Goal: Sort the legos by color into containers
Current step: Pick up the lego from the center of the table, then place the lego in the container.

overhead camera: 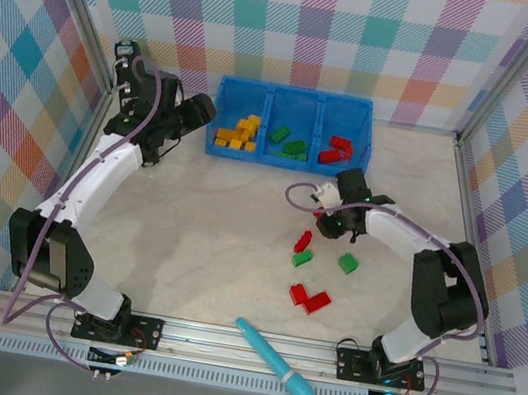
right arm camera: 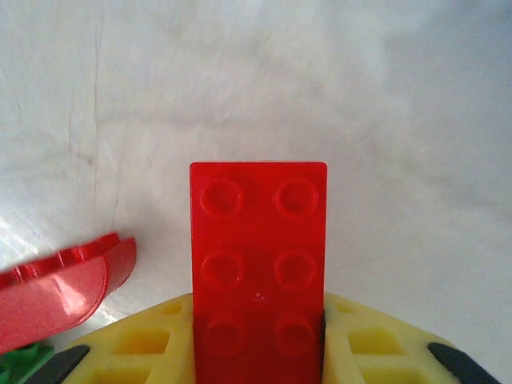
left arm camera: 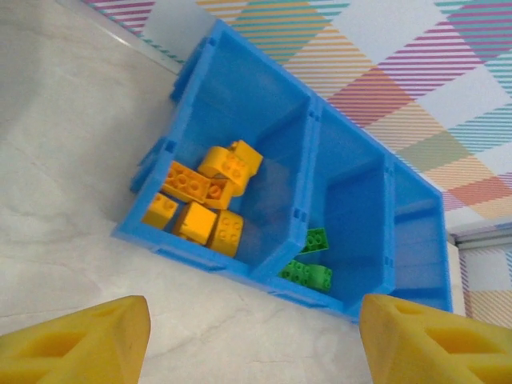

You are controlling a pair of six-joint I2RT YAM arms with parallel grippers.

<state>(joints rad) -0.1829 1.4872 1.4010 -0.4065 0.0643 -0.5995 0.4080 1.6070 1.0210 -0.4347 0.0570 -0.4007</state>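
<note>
the step in hand looks like the pickup of a red piece. the right gripper [overhead camera: 328, 200] is clenched on a red brick [right arm camera: 258, 240], its yellow fingers [right arm camera: 152, 344] pressed against the brick's two long sides and the studs facing the wrist camera. whether the brick is off the table [overhead camera: 185, 245] yet cannot be told. the next move would call for a lift clear of the curved red piece [right arm camera: 64, 288] lying just beside it. after that comes a carry back to the blue bin [overhead camera: 298, 93] and a release over its right-hand compartment, where other red bricks [overhead camera: 336, 151] lie. the middle compartment holds green bricks [overhead camera: 289, 142] and the left one holds yellow-orange bricks [overhead camera: 238, 132]. the left gripper [left arm camera: 254, 332] is released, jaws well apart with nothing between them, poised just beside the bin's yellow-orange end. the top view gives the whole layout, which the wrist cameras lack: a loose green brick [overhead camera: 348, 263] and a pair of red bricks [overhead camera: 308, 297] wait on the table near the right arm, and a teal stick [overhead camera: 272, 361] lies near the front edge. the right wrist view gives the close look at the grip, which the arm hides from above. the left wrist view looks down into the bin closely enough to pick out single studs.
</note>
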